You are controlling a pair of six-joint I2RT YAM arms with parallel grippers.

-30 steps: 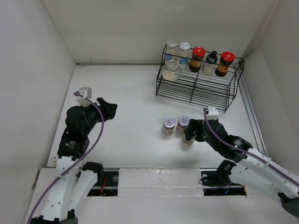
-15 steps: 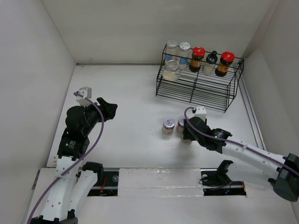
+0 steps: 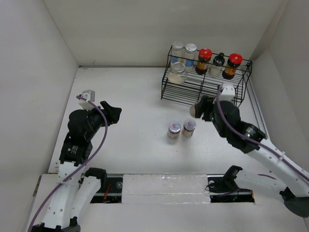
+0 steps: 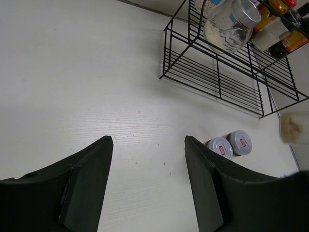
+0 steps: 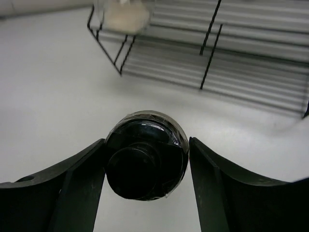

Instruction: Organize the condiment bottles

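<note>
Condiment bottles [image 3: 204,60]: six on rack [image 3: 203,94], two on table [image 3: 135,106], one black-capped bottle [image 5: 145,166] clamped in right gripper [image 3: 199,109]; left gripper [image 4: 148,141] apart.

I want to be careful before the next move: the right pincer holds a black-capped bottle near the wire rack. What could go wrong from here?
1. The black-capped bottle in the right pincer hangs close to the wire rack, so it may strike the front wires.
2. The top tier is crowded; placing it there might knock a red-lidded bottle over.
</note>
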